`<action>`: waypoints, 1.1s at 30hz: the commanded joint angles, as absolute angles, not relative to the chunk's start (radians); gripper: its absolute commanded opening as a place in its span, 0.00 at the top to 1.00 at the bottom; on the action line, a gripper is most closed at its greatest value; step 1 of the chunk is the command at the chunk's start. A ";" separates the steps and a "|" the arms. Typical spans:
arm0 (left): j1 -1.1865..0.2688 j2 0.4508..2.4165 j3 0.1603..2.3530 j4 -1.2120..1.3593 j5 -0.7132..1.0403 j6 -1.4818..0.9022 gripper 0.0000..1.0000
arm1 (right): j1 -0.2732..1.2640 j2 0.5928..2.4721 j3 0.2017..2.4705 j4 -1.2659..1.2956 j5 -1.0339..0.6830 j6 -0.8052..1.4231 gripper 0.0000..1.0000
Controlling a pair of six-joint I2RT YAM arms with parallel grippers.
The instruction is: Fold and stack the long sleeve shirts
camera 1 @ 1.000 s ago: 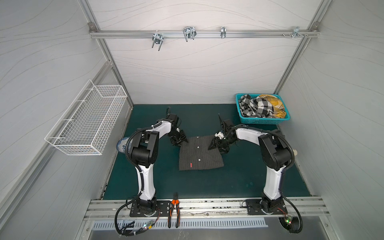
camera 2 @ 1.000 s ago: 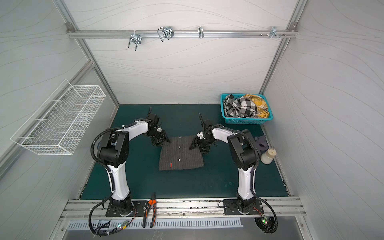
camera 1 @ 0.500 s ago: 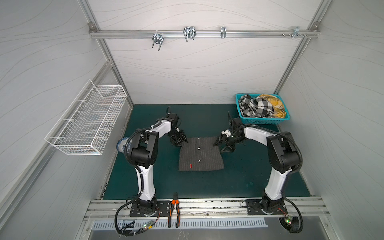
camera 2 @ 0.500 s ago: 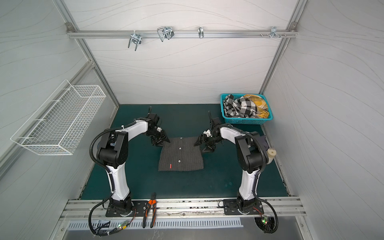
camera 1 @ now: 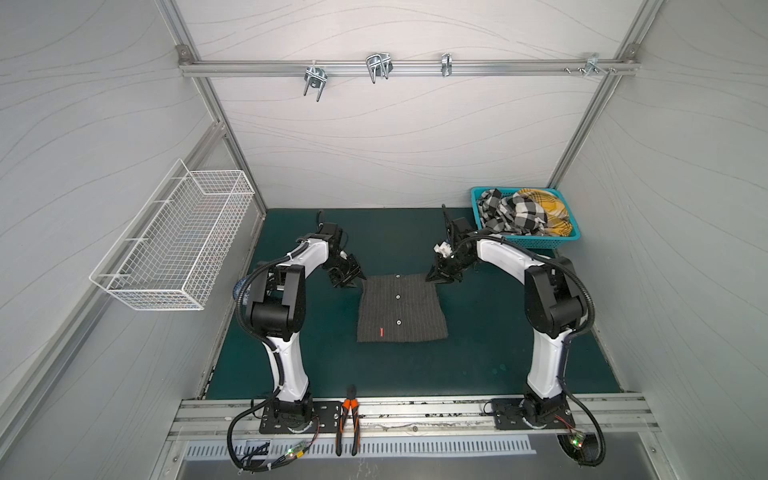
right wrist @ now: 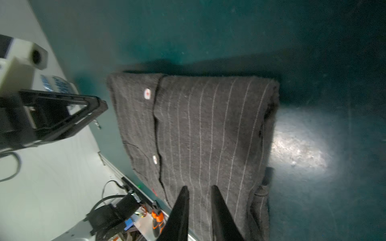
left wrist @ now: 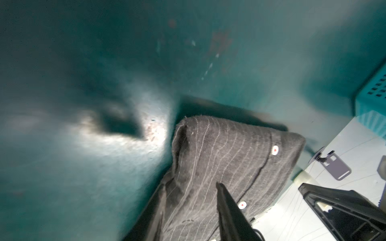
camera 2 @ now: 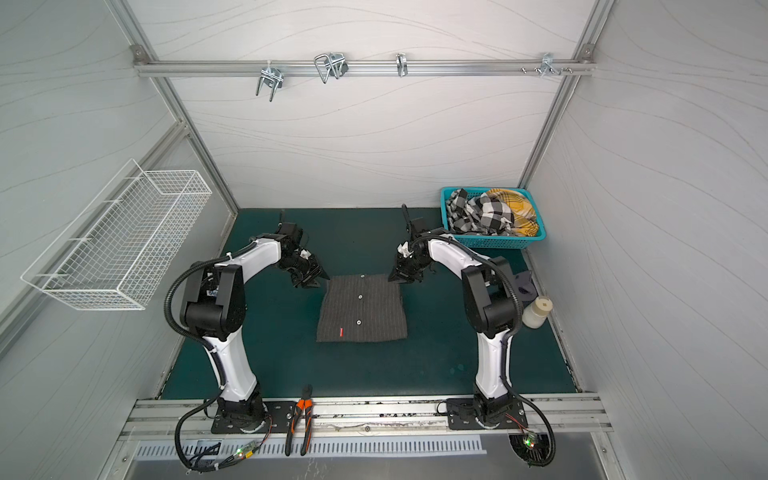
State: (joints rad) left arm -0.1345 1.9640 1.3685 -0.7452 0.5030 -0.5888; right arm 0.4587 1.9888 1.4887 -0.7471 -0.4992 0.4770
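1. One dark pinstriped shirt (camera 1: 401, 309) lies folded into a neat square, buttons up, in the middle of the counter (camera 1: 478, 357). Its folding looks finished.
2. The left gripper (camera 1: 350, 279) sits just beside the shirt's far left corner. Its jaws seem a little apart and hold nothing.
3. The right gripper (right wrist: 199, 187) hovers over the far right corner, jaws almost together with nothing between them.
4. Crumpled checked clothes (camera 1: 513, 212) fill the basket (camera 1: 525, 241) at the back right, so more folding and all the stacking probably remain.

No writing anywhere is clear enough to read.
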 commanded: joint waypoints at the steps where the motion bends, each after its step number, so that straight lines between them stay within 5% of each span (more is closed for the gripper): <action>1: -0.180 1.997 1.373 -0.720 0.526 -0.590 0.64 | 0.484 2.023 1.457 -0.828 -0.424 0.479 0.87; 14: -0.264 1.969 1.262 -0.654 0.503 -0.602 0.73 | 0.480 1.905 1.209 -0.779 -0.314 0.503 0.96; 19: -0.272 1.893 1.312 -0.715 0.462 -0.578 0.65 | 0.483 1.780 1.201 -0.839 -0.215 0.470 0.65; 29: -0.270 1.569 1.191 -0.729 0.420 -0.603 0.52 | 0.610 1.527 1.250 -0.908 -0.004 0.542 0.23; 33: -0.314 1.547 1.065 -0.584 0.538 -0.706 0.58 | 0.612 1.547 1.239 -0.881 -0.018 0.570 0.23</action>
